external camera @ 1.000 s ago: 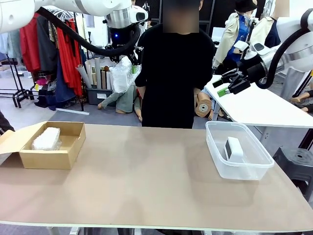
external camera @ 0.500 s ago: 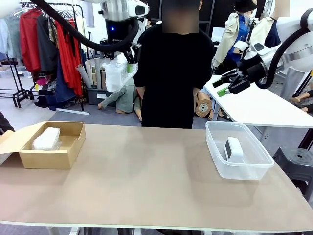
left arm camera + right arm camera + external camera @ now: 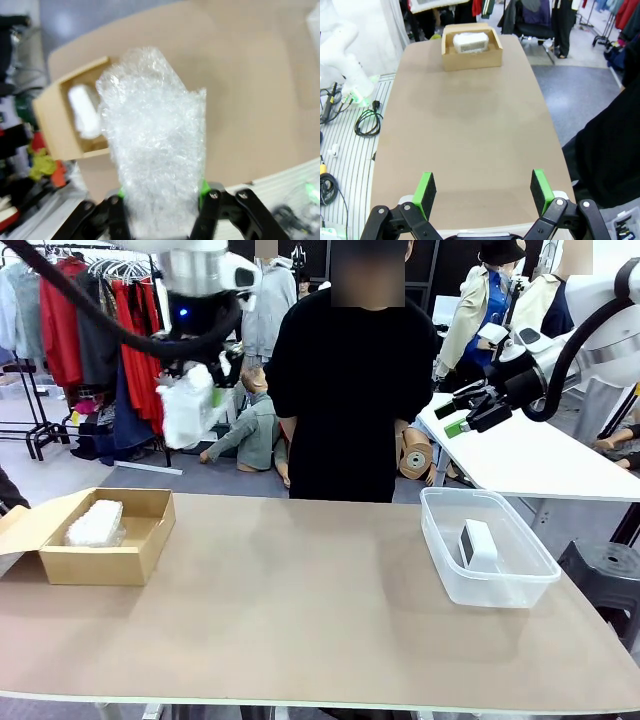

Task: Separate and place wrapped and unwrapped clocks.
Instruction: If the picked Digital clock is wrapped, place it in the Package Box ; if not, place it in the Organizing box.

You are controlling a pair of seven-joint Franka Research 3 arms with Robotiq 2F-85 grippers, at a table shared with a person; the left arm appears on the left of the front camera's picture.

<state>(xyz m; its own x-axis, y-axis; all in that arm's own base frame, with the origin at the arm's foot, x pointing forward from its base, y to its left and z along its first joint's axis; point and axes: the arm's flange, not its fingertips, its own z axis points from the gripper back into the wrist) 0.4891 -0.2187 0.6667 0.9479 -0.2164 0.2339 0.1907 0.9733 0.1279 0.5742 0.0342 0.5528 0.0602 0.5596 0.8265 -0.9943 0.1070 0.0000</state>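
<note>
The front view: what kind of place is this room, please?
Probably a robot test workspace set up in a clothing storeroom or studio. A brown table carries a cardboard box and a clear plastic tub for sorting, and garments hang on a clothes rack behind.

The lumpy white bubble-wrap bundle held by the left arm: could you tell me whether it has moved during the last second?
Yes. The lumpy white bubble-wrap bundle has moved left, from beside the person towards the brown cardboard box.

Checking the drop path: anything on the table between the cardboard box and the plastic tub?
No. Bare tabletop runs from the box to the tub, clear in the front view.
</note>
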